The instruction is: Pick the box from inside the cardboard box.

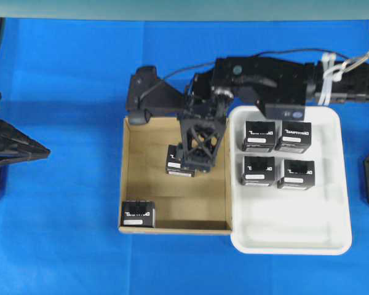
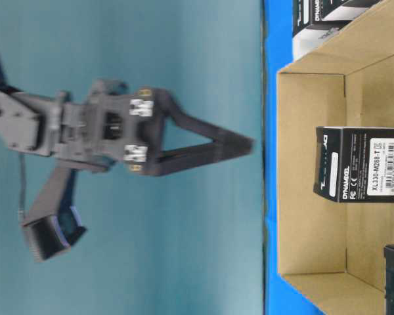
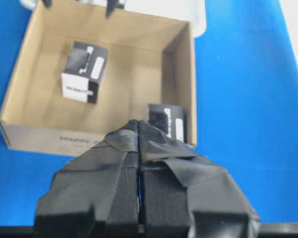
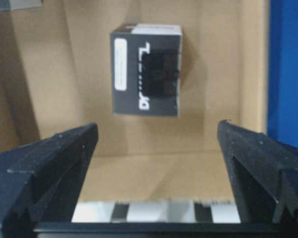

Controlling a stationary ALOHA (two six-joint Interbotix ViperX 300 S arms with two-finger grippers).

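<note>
The right gripper (image 4: 156,148) is held wide open above the box (image 4: 147,69) in the cardboard box (image 1: 218,184) — it should be centred and lowered squarely before closing; the left gripper (image 3: 139,148) is pressed together

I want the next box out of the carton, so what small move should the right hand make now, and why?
Probably lower straight down: the right hand is open and empty above the box in the cardboard box, which lies between its fingers but not yet enclosed.
</note>
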